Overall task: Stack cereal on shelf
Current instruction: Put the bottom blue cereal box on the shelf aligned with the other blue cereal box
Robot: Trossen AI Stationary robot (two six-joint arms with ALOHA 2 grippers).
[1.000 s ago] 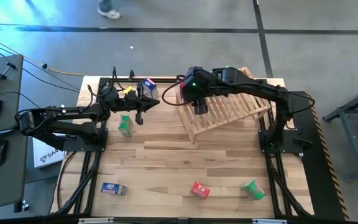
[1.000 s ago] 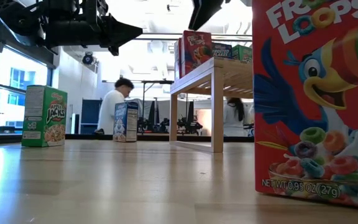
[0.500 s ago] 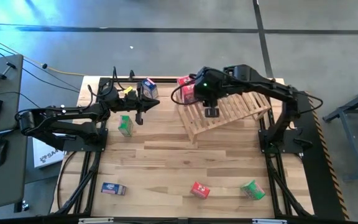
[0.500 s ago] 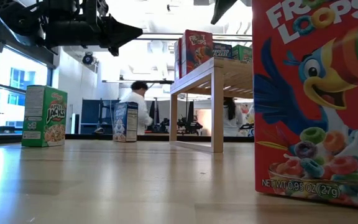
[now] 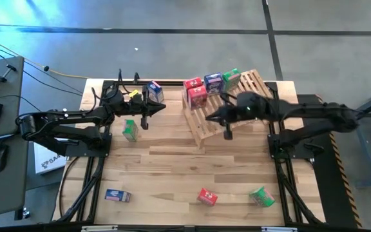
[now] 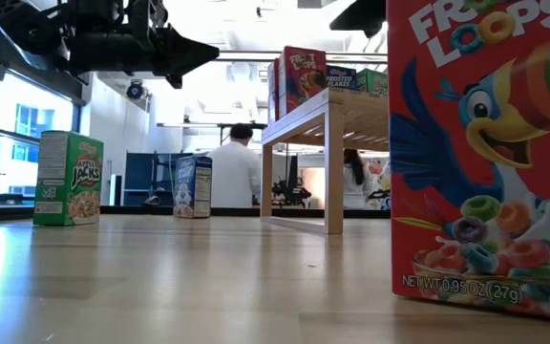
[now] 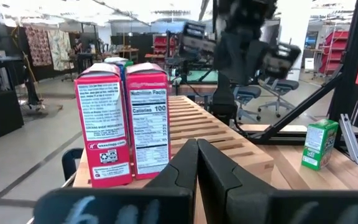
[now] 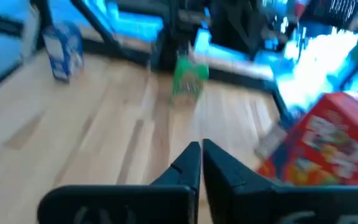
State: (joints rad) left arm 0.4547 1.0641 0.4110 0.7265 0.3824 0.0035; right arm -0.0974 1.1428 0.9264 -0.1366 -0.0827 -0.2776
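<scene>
Wooden table (image 5: 172, 167): Froot Loops box (image 6: 485, 153) near front edge, Apple Jacks box (image 6: 68, 178) beside left gripper (image 5: 145, 124); both grippers, right gripper (image 5: 228, 134) included, closed and empty.

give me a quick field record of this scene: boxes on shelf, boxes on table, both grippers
shelf: tilted slatted rack, far right part of the table
boxes on shelf: four at its far end, two red, one blue, one green
boxes on table: blue and green near left arm; blue, red, green along near edge
left gripper: shut, empty, beside the green box
right gripper: shut, empty, over shelf's lower edge
</scene>
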